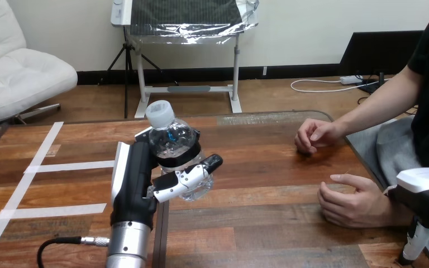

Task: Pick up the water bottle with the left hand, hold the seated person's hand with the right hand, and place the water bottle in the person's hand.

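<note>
Wooden table [257, 223]: flat matte planks with decent friction if I need to set anything down. The top is open from centre out to 3 o'clock, so nothing blocks the handover path. White tape strips [67, 166] at 9 o'clock don't matter here.

Left hand [137, 181], about 8 o'clock from centre: closed round the water bottle [170, 139]. Its thumb [187, 180] wraps across the lower body and the palm backs it.

Person's far hand [313, 137], 2 o'clock: loosely curled, resting on the table. Person's near hand [349, 201], 4 o'clock: curled, lying near the table's edge. Neither is palm-up yet.

Right hand [427, 192], at the frame edge at 4 o'clock, just beside the near hand's wrist. It's open and empty; I can't tell whether it touches the wrist.

The bottle is small clear plastic, near upright with a slight tilt. It looks lifted off the top, with the base showing below the thumb. My read on handling:
- It's light, and the thin wall will dent if I squeeze hard.
- It's smooth and round, so it could spin or slide in the grasp.
- The water will slosh and shift the weight.

The low-to-mid body hold seems right with moderate squeeze.

White cap [160, 114] is on, so spill risk is low.
</note>
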`<state>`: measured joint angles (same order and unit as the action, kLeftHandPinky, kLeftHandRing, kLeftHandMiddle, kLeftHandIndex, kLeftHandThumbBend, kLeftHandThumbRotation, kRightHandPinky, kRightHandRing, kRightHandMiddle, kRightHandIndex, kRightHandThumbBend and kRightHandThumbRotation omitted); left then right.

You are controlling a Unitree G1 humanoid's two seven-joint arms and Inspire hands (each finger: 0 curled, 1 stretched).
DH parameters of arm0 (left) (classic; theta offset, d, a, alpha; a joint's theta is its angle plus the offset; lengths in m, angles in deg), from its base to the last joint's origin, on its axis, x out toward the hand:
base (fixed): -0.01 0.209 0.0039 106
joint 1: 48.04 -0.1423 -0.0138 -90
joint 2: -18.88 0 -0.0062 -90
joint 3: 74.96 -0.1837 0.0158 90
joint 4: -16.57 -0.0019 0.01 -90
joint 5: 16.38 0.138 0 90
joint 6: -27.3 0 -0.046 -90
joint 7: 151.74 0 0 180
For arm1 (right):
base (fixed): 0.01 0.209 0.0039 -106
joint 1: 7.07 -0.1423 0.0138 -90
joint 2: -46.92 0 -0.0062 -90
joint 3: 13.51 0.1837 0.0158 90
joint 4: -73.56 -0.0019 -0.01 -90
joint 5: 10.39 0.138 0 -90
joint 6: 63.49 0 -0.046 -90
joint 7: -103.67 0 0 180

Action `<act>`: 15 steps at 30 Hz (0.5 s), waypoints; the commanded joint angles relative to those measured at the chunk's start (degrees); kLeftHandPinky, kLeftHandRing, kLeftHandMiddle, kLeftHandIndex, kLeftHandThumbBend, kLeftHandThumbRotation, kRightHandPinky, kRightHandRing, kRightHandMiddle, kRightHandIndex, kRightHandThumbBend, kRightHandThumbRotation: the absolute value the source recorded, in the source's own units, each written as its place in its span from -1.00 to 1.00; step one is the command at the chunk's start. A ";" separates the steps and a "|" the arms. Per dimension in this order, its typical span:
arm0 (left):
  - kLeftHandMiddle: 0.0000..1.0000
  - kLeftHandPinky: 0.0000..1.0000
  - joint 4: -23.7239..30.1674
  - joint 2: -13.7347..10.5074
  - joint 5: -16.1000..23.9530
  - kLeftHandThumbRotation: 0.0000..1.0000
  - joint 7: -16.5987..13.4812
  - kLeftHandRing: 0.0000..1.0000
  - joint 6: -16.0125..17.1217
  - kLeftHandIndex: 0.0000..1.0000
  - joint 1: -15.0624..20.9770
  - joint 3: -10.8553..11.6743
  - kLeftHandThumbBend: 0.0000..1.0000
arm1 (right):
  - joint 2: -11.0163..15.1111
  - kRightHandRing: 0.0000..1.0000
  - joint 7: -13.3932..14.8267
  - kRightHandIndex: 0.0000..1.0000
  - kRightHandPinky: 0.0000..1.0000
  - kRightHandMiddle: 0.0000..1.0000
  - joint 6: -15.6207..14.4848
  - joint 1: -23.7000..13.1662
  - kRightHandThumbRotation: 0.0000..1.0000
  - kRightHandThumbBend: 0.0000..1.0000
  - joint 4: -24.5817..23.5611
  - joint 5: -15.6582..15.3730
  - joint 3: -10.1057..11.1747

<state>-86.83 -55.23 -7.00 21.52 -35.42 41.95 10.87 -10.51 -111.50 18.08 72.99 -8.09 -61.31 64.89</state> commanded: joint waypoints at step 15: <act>-0.11 -0.13 4.21 -0.58 -0.55 -1.00 0.94 -0.14 1.77 -0.04 1.66 1.18 0.33 | -1.85 0.86 5.24 0.76 0.78 0.83 -1.20 -8.43 -0.81 0.46 10.95 -2.32 -4.64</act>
<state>-86.80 -55.39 -7.20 22.42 -35.41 41.59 11.66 -11.03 -107.76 17.80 68.47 -0.70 -62.33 62.11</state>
